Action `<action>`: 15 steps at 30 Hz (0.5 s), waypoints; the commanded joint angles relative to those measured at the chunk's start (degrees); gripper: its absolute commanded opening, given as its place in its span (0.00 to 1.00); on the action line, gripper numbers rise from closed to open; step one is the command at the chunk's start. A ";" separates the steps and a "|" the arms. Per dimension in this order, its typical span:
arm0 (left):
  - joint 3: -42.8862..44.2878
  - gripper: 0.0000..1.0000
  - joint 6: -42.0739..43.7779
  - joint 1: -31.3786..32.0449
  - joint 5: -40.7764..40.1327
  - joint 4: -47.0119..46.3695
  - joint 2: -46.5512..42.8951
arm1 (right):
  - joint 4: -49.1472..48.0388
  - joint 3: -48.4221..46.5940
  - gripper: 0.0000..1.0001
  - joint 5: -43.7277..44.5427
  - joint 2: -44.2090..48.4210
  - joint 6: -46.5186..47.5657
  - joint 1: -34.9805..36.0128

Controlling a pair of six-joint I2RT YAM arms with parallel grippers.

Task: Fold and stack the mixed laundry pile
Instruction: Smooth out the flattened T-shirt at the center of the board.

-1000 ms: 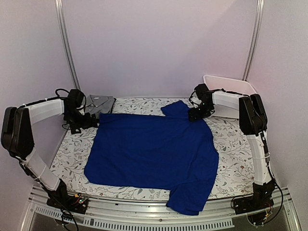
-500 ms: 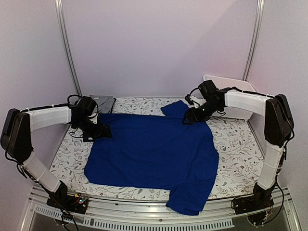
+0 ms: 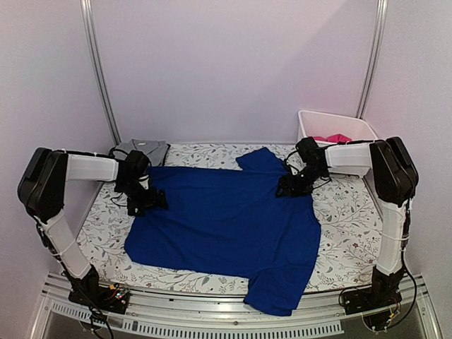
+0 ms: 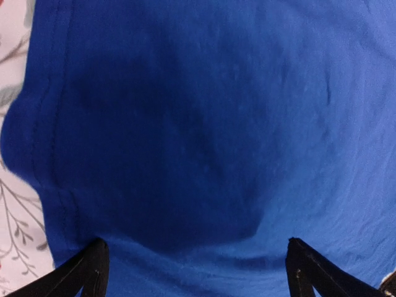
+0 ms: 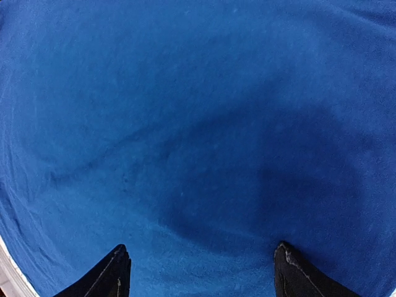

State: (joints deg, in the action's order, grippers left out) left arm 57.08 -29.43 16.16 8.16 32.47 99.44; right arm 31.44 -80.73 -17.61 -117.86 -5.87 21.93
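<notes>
Left fingers (image 4: pixel 91 269): you see both tips of the left gripper (image 3: pixel 147 201) spread wide and holding nothing, low over the left edge of the blue cloth.
Grey shirt (image 3: pixel 145 150): it looks folded and lies at the far left corner of the table covering (image 3: pixel 346 233), just beside the far left corner of the blue garment.
Blue garment (image 3: pixel 226 226): royal blue, spread flat over the middle of the table. One sleeve points to the far side and the other hangs over the near edge. Your left wrist view shows a stitched hem and soft creases.
Right fingers (image 5: pixel 297 275): the tips of the right gripper (image 3: pixel 291 187) also stand apart and empty, just above the far right shoulder of the blue cloth.
Pink garment (image 3: pixel 332 138): it lies inside the white bin (image 3: pixel 353 126) at the far right corner.
</notes>
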 commanded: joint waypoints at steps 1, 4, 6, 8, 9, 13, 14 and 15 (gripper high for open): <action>3.32 0.99 0.23 -3.21 -2.32 -1.44 7.57 | 0.15 -4.32 0.79 3.13 -6.92 -0.08 -2.28; 6.84 0.99 0.83 -3.84 -2.22 -1.67 9.63 | 0.62 -10.28 0.79 3.50 -10.12 0.73 -2.78; 8.47 1.00 1.56 -3.78 -1.76 -1.16 9.12 | 2.29 -15.02 0.79 3.63 -11.23 0.95 -2.84; 8.32 1.00 1.72 -3.75 -1.09 -0.68 5.62 | 4.10 -18.29 0.78 2.84 -10.42 1.11 -2.81; 7.87 1.00 1.48 -3.77 -0.86 -0.03 2.29 | 4.52 -18.78 0.78 2.53 -9.00 0.86 -2.84; 3.47 1.00 -1.14 -3.73 0.58 4.54 -8.34 | 4.76 -12.28 0.78 -1.89 1.69 -3.07 -2.38; 1.69 1.00 -2.16 -3.78 1.81 5.24 -11.26 | 4.69 -8.00 0.78 -3.28 6.31 -5.18 -2.09; -1.35 1.00 -3.41 -3.75 2.98 5.76 -14.10 | 4.83 -4.66 0.78 -4.51 9.03 -6.65 -1.65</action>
State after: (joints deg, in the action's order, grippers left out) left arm 61.28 -29.56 12.73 7.73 33.82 95.70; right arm 33.85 -93.41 -17.41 -121.97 -7.16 19.51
